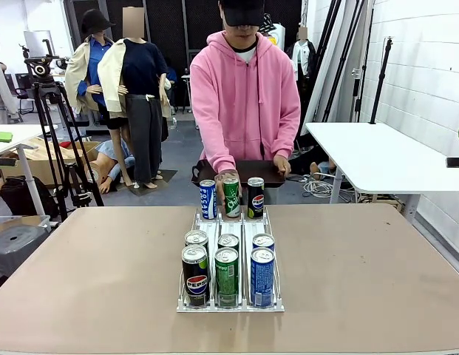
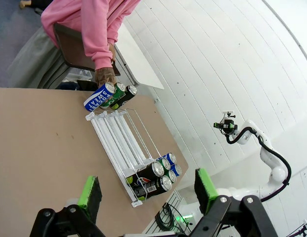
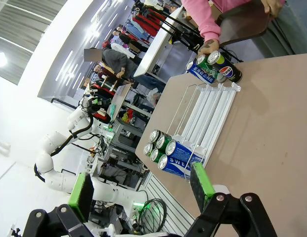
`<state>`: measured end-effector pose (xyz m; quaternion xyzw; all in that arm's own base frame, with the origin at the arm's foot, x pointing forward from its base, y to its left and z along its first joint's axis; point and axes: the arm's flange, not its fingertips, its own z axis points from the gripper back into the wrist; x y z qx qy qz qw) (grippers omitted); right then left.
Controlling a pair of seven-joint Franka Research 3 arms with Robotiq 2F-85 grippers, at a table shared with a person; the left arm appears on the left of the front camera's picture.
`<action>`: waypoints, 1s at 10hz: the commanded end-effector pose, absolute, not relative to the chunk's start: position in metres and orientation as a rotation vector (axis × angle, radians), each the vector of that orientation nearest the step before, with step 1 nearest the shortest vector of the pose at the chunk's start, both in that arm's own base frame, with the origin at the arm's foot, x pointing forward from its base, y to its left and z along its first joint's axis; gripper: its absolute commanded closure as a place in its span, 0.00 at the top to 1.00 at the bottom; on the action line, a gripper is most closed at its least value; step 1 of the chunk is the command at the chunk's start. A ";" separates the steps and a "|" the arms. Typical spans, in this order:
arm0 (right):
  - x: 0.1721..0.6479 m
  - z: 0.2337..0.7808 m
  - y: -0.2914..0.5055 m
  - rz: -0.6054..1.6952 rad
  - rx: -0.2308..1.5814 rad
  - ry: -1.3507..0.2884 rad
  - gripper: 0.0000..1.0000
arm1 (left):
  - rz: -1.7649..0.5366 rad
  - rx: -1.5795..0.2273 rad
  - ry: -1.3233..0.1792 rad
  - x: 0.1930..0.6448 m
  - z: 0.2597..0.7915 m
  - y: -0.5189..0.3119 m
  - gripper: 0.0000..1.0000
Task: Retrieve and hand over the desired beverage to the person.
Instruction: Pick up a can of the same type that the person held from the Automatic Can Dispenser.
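The person (image 1: 244, 89) in a pink hoodie stands at the far side with one hand (image 1: 223, 177) on a green can (image 1: 231, 198). That can stands at the far end of a white wire rack (image 1: 230, 224), between a blue can (image 1: 208, 200) and a black Pepsi can (image 1: 255, 198). Several more cans, among them a Pepsi (image 1: 195, 275), a green one (image 1: 227, 275) and a blue one (image 1: 262, 275), fill the near end. My left gripper (image 2: 147, 195) hangs open well above the table, short of the near cans (image 2: 155, 177). My right gripper (image 3: 141, 190) is open too, apart from the near cans (image 3: 168, 150).
The person's other hand holds a dark tray (image 1: 247, 170) at the far table edge. The brown table (image 1: 103, 274) has bare room on both sides of the rack. A white table (image 1: 377, 155) stands at the right, a tripod (image 1: 48, 111) and a grey bin (image 1: 15, 244) at the left.
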<state>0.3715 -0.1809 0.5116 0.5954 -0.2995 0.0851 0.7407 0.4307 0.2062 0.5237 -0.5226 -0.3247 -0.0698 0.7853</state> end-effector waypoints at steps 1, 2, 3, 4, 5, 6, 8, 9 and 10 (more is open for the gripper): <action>0.371 0.511 -0.181 0.194 1.317 -0.658 1.00 | -0.148 -1.128 -0.709 0.430 0.525 0.207 1.00; 0.371 0.511 -0.181 0.194 1.317 -0.658 1.00 | -0.148 -1.128 -0.709 0.430 0.525 0.207 1.00; 0.371 0.511 -0.181 0.194 1.317 -0.658 1.00 | -0.148 -1.128 -0.709 0.430 0.525 0.207 1.00; 0.371 0.511 -0.181 0.194 1.317 -0.658 1.00 | -0.148 -1.128 -0.709 0.430 0.525 0.207 1.00; 0.371 0.511 -0.181 0.194 1.317 -0.658 1.00 | -0.148 -1.128 -0.709 0.430 0.525 0.207 1.00; 0.371 0.511 -0.181 0.194 1.317 -0.658 1.00 | -0.148 -1.128 -0.709 0.430 0.525 0.207 1.00; 0.371 0.511 -0.181 0.194 1.317 -0.658 1.00 | -0.148 -1.128 -0.709 0.430 0.525 0.207 1.00; 0.371 0.511 -0.181 0.194 1.317 -0.658 1.00 | -0.151 -1.127 -0.700 0.431 0.524 0.206 1.00; 0.371 0.511 -0.181 0.194 1.317 -0.658 1.00 | -0.173 -1.128 -0.674 0.428 0.531 0.194 1.00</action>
